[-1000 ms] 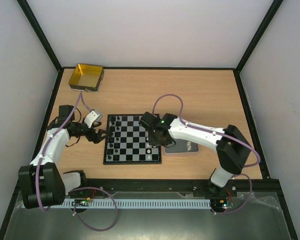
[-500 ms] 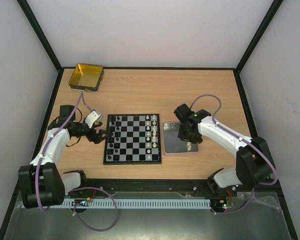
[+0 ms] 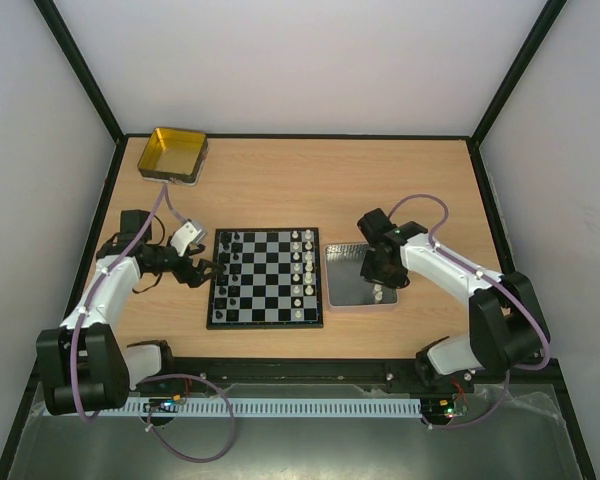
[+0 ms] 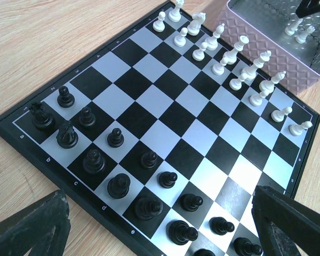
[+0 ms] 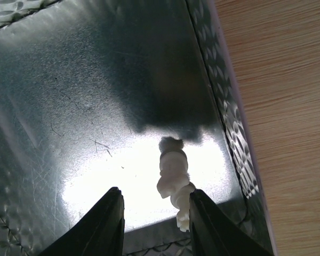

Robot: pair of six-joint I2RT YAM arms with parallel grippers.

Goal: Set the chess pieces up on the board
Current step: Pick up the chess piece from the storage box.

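One white chess piece (image 5: 173, 178), perhaps two, stands upright at 5 o'clock in the silver tray (image 5: 53, 106), itself at 3 o'clock of the board (image 3: 265, 278). The right gripper (image 5: 156, 201) hangs above it, jaws partly apart, holding nothing. The left gripper (image 4: 160, 218) is at the board's 9 o'clock, spread wide and empty. Risk: the piece sits off-centre beside one finger, near the tray wall; closing may flick it away. Glare hides its type and count.

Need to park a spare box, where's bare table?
Bare tabletop spans the far side, right of the yellow tin, beyond the board and silver tray. Crowded: the board-tray gap and beside the left arm.
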